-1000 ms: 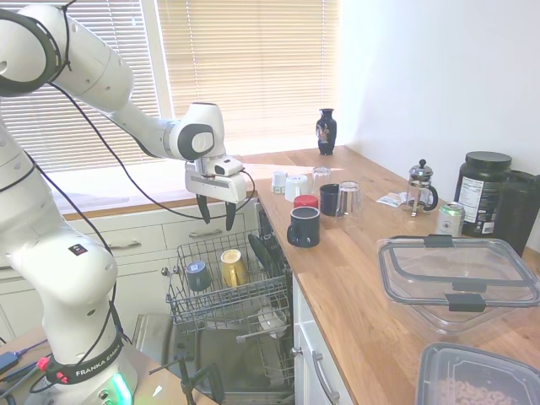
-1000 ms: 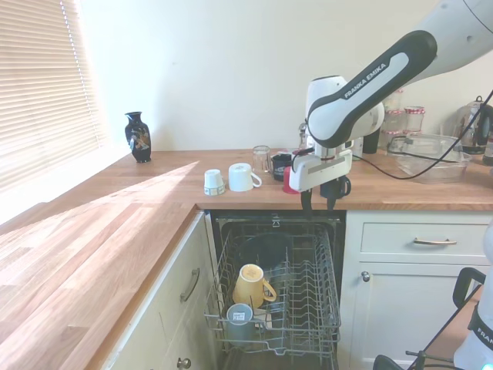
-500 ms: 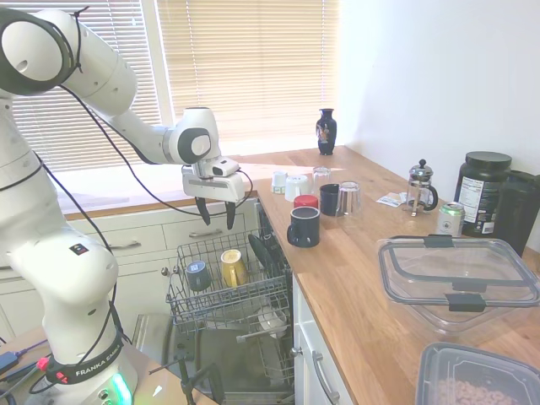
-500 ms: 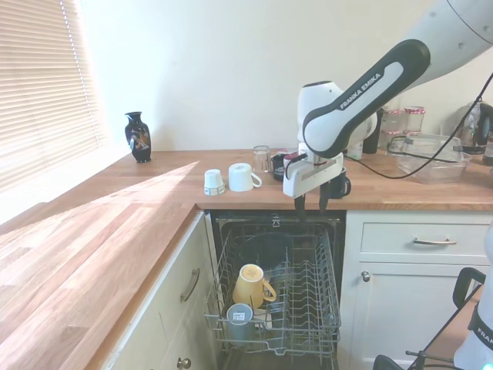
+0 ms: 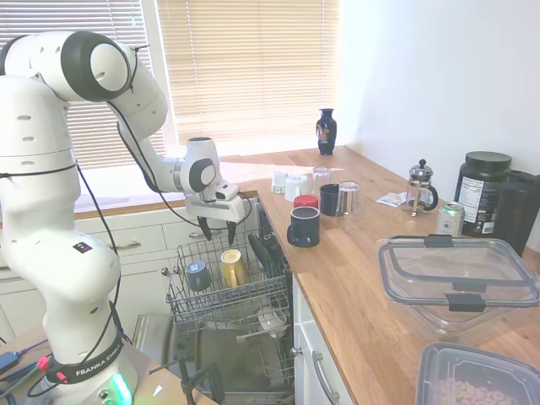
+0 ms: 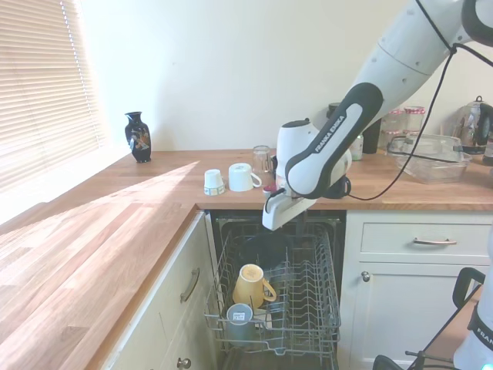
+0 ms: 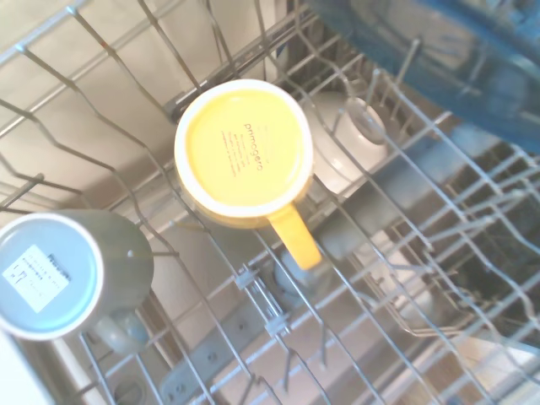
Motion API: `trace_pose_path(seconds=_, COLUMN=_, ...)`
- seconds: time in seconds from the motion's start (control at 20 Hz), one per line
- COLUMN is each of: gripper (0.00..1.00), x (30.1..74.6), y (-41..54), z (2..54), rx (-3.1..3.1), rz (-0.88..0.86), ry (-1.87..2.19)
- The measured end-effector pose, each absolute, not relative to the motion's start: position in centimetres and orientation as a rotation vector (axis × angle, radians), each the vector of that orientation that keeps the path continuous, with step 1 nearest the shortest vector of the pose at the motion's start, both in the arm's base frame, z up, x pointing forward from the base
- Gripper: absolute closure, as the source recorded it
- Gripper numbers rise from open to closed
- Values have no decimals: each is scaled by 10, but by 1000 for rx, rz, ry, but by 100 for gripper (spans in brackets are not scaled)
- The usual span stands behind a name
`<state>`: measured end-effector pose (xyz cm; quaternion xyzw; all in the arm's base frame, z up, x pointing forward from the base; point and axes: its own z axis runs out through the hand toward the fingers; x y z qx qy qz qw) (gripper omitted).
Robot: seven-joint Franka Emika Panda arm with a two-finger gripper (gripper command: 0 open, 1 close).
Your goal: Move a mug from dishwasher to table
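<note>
Jaws apart, the gripper (image 5: 217, 234) hangs just above the mug (image 5: 232, 267), not touching.

Glossy ceramic mug (image 7: 244, 153) sits in a grey metal-wire dishwasher (image 5: 221, 291) rack beside the warm wooden table (image 5: 363, 287).

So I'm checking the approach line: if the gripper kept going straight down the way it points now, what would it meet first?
Most likely the upturned base of the yellow mug in the dishwasher rack. The gripper points down over the rack, and the wrist view has the mug nearly centred. Exact alignment is hard to judge.
</note>
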<state>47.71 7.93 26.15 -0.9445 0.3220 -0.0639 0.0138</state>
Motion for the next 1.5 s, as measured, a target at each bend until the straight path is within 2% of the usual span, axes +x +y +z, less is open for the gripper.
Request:
trace_pose_path(seconds=0.6, gripper=0, x=501, y=110, z=179, rx=-3039, rz=-202, ry=769)
trace_pose_path(seconds=1.25, gripper=0, x=530, y=112, z=160, rx=-3147, rz=-231, ry=585)
trace_pose_path(seconds=1.5, gripper=0, x=541, y=120, z=138, rx=-3171, rz=-203, ry=553)
